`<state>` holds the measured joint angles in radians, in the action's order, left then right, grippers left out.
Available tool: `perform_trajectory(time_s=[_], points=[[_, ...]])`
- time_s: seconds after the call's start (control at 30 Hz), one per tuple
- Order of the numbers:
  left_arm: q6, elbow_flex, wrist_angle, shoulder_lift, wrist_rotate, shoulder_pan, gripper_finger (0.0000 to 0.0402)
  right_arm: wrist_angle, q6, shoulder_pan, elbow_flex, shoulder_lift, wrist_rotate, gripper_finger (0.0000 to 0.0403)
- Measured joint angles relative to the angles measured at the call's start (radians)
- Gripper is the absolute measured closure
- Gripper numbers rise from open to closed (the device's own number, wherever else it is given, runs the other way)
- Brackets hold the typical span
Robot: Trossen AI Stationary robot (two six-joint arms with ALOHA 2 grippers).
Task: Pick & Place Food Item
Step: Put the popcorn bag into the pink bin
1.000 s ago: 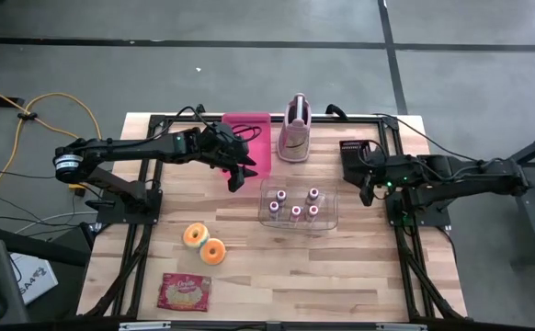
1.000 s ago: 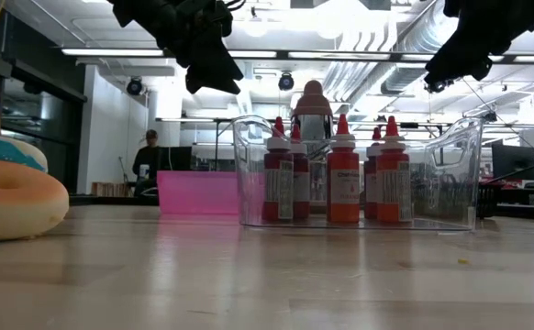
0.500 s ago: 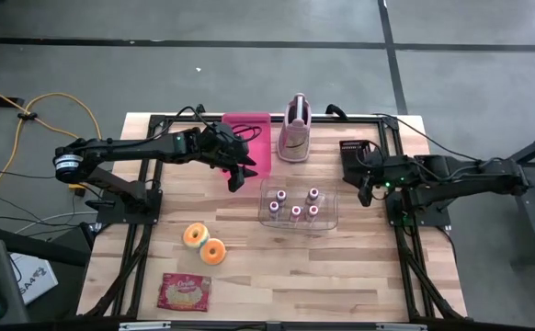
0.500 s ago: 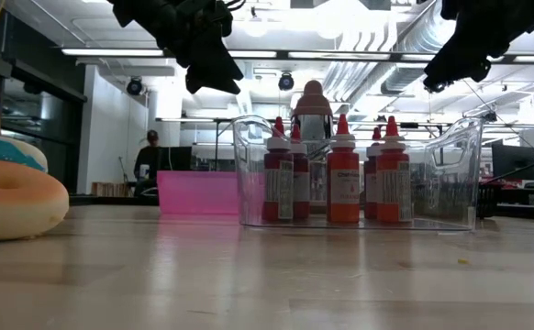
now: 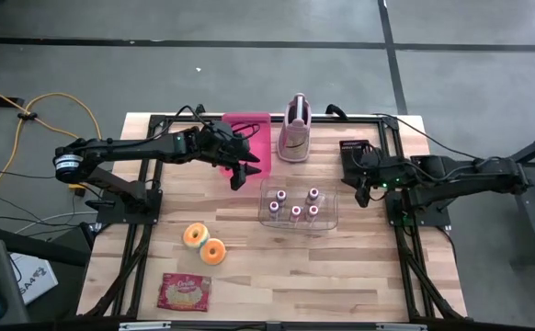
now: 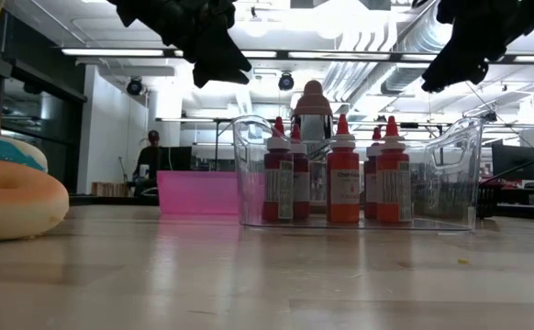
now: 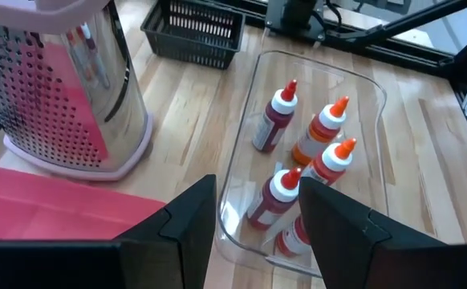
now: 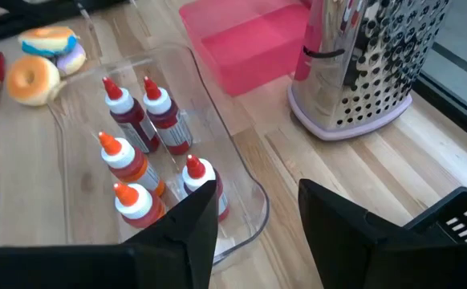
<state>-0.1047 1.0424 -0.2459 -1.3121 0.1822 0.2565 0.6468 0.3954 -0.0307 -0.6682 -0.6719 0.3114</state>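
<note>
A clear plastic bin (image 5: 298, 217) rests by its flat bottom on the table's middle and holds several red and orange sauce bottles (image 7: 280, 120), all upright. Two donuts (image 5: 204, 243) lie side by side at the near left. A red snack packet (image 5: 184, 292) lies flat by the near edge. My left gripper (image 5: 245, 172) hangs open in the air left of the bin, pointing slantwise down at it (image 7: 253, 233). My right gripper (image 5: 364, 190) hangs open to the right of the bin (image 8: 257, 225). Neither has anything between its fingers.
A pink tray (image 5: 247, 138) and an upright metal grater on a pink base (image 5: 293, 129) stand at the far middle. A black mesh basket (image 5: 355, 150) sits at the far right. Bare wood lies between the bin and the near edge.
</note>
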Motion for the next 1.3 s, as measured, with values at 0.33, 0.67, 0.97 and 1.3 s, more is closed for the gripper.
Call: perform_trajectory(time_s=[0.33,0.67,0.97,1.3], points=[[-0.081,0.000,-0.048,0.000,-0.001,0.000,0.0228,0.000,0.000,0.000,0.000,-0.034,0.000,0.0242],[-0.069,0.000,-0.230,0.037,-0.011,-0.011,0.0228,-0.001,0.000,0.000,0.000,-0.073,0.000,0.0242],[-0.036,0.002,-0.320,0.148,-0.305,-0.191,0.0228,-0.002,0.000,0.000,0.000,-0.093,0.000,0.0242],[-0.269,0.002,-0.453,0.159,-0.362,-0.415,0.0228,-0.001,0.000,0.000,0.001,-0.094,0.000,0.0242]])
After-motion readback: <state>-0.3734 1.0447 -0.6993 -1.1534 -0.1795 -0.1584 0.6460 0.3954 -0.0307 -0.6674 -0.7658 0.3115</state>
